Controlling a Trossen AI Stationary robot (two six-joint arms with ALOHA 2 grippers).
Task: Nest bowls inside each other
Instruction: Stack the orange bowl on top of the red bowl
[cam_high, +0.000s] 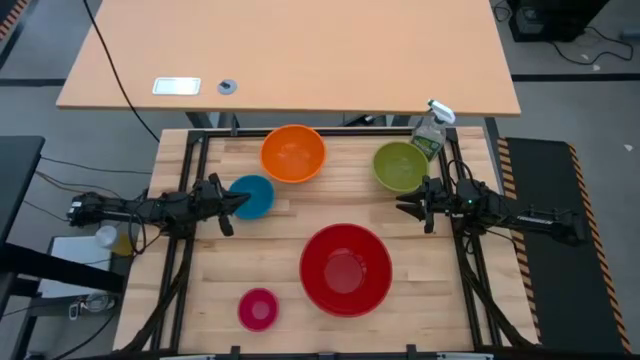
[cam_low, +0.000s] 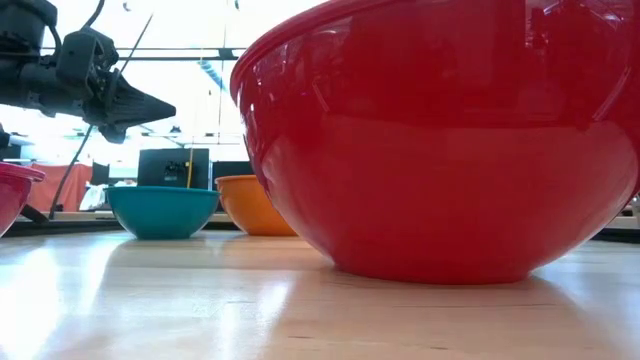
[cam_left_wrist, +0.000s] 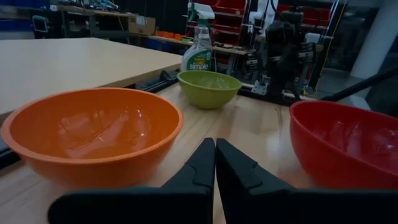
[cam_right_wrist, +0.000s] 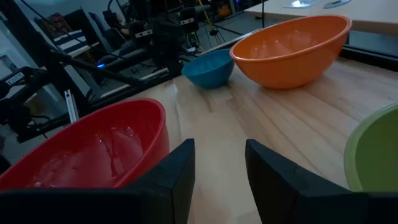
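Five bowls stand apart, upright on their bases on the wooden table (cam_high: 250, 250): the large red bowl (cam_high: 346, 268) near the middle, the orange bowl (cam_high: 293, 153) at the far side, the olive-green bowl (cam_high: 400, 166) at the far right, the blue bowl (cam_high: 251, 196) at the left, the small pink bowl (cam_high: 258, 309) at the near left. My left gripper (cam_high: 236, 203) hovers shut, level, over the blue bowl's left rim. My right gripper (cam_high: 403, 209) hovers open at the right, just near of the green bowl, with nothing between its fingers.
A clear spray bottle (cam_high: 432, 130) stands at the table's far right corner, beside the green bowl. A tan desk (cam_high: 300, 50) lies beyond the far edge. Bare wood shows between the red bowl and the blue and orange bowls.
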